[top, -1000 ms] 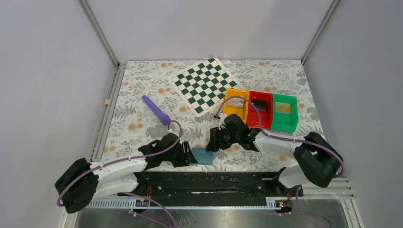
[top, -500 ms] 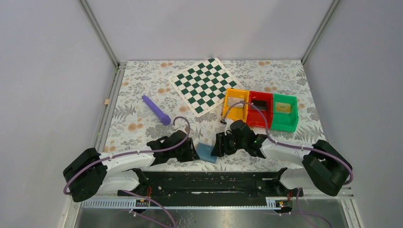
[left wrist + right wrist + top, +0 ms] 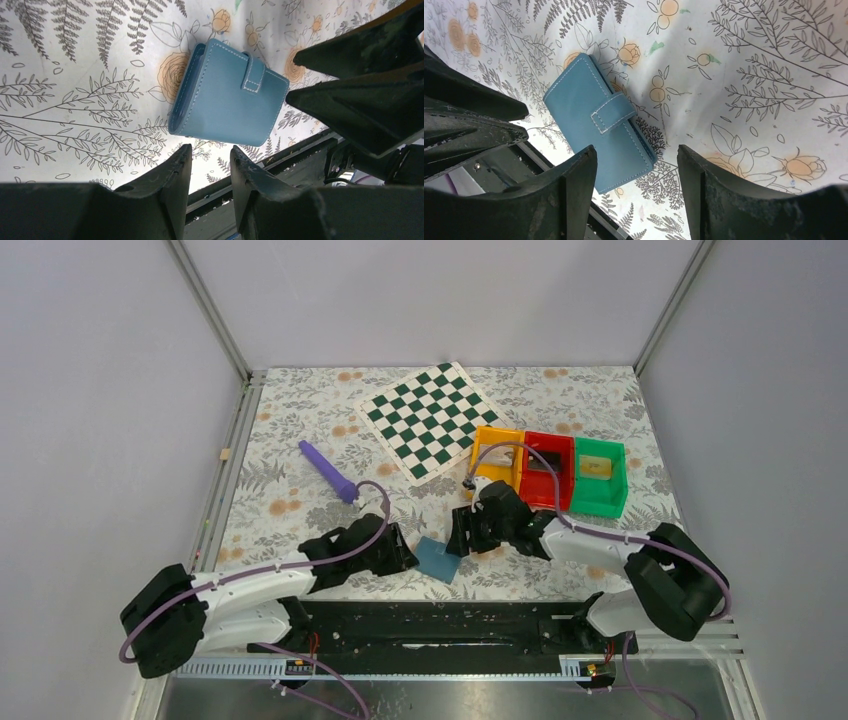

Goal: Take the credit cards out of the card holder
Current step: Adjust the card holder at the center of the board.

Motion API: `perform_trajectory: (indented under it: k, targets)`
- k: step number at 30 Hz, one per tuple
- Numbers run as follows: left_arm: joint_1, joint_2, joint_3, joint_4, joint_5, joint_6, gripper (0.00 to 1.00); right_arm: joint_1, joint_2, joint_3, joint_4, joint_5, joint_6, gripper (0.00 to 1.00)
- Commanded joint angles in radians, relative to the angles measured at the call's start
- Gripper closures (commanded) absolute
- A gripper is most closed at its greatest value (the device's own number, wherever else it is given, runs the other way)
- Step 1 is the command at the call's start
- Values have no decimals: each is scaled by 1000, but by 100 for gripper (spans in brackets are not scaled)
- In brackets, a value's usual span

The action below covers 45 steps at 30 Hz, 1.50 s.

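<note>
The blue card holder point(image 3: 437, 559) lies closed and flat on the floral table near the front edge, its strap tab fastened. It shows in the left wrist view point(image 3: 227, 95) and the right wrist view point(image 3: 594, 120). My left gripper point(image 3: 400, 558) sits just left of it, its jaws a narrow gap apart and empty point(image 3: 211, 149). My right gripper point(image 3: 458, 540) is just right of it, open wide and empty point(image 3: 636, 150). No cards show at the wallet. A small yellow-gold card point(image 3: 597, 467) lies in the green bin.
Yellow point(image 3: 493, 462), red point(image 3: 545, 480) and green point(image 3: 600, 490) bins stand in a row behind the right arm. A green-white chequered board point(image 3: 430, 418) lies further back. A purple stick point(image 3: 328, 471) lies at the left. The black base rail point(image 3: 440, 620) runs close to the wallet.
The wallet has turned a little and lies flat between the grippers. The right gripper moved toward the wallet, then drew back slightly. The left gripper shifted slightly away from the front edge.
</note>
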Motion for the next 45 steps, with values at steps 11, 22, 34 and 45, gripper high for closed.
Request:
perform_trajectory:
  k: [11,22,34,45]
  targets:
    - [-4,146,-22,175,79,-18,67,-13,26,-11,104,-237,31,55]
    - [-4,192,6,267,132,-26,67,-13,-149,-63,172,-299,144,100]
    - [105,-68,79,-14,86,5,49,7,-328,129,-432,251,-108,100]
    - [317,-265,106,-222,206,114,35,311,-65,265,-509,432,-129,91]
